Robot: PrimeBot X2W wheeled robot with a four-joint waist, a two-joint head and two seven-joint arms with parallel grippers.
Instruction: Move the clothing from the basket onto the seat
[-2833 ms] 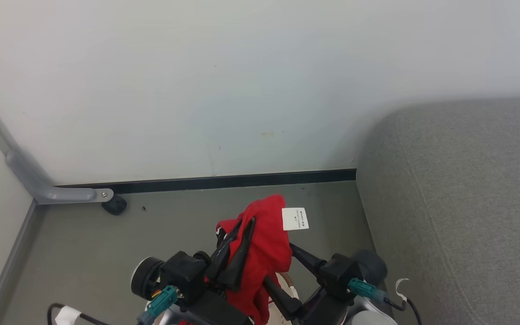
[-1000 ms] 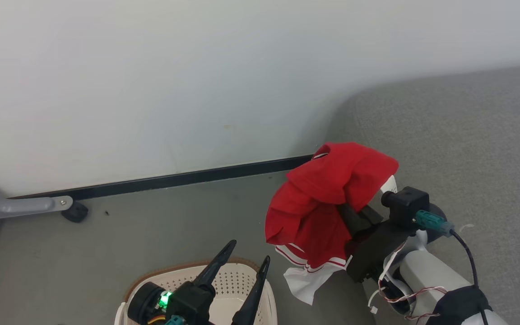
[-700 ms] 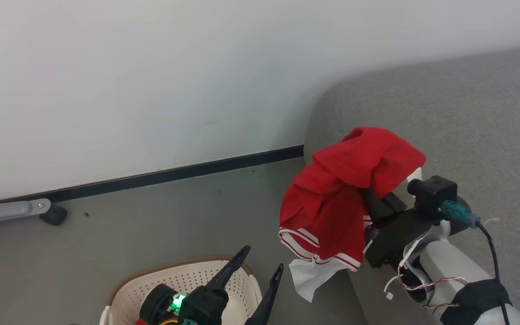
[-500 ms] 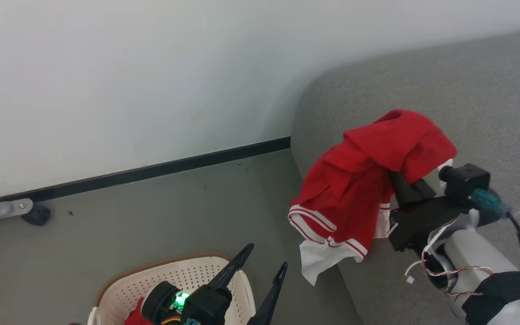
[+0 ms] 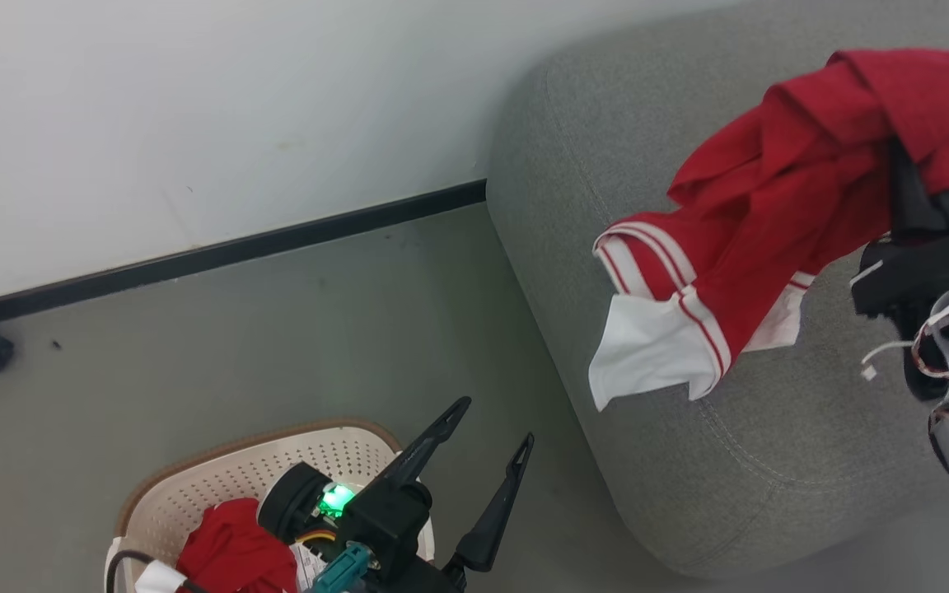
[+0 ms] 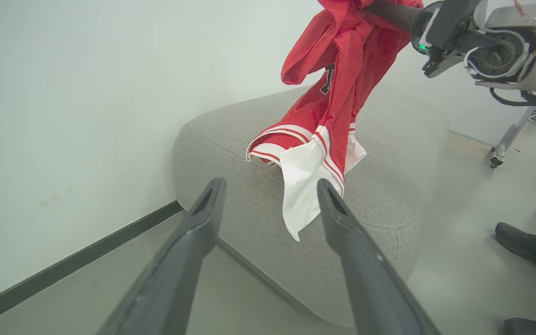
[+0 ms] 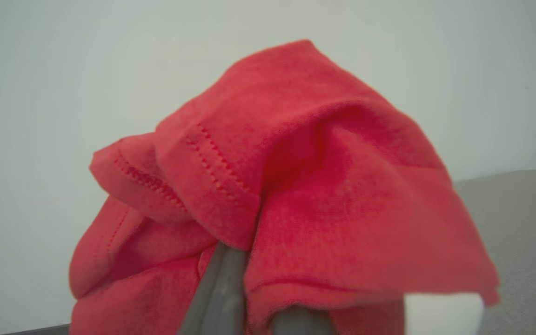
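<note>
The main risk I see is at the release: the red fabric sports garment with white trim stripes (image 5: pixel 771 206) is draped over the long dark fingers of the right gripper (image 5: pixel 909 198), so when the jaws open, a fold may stay hooked on a finger and be pulled away again with the arm. A second risk comes from the place. The white-striped hem hangs low, near the rounded edge of the large grey upholstered seat (image 5: pixel 606 165) on the side toward the floor. If the cloth is dropped too close to this edge, its weight could drag it off the cushion. In my judgement the arm should go further in over the seat before it lets go. The right gripper is clamped tight on the garment, its fingertips hidden under the upper folds. Most of the cloth falls below and to the left of the gripper. I cannot tell if the hem touches the seat. The left gripper (image 5: pixel 495 420) is empty with its jaws spread wide, above the cream-white perforated plastic basket with a brown rim (image 5: pixel 227 486). The basket stands on the floor, well apart from the seat, with another red piece (image 5: pixel 231 548) inside.
</note>
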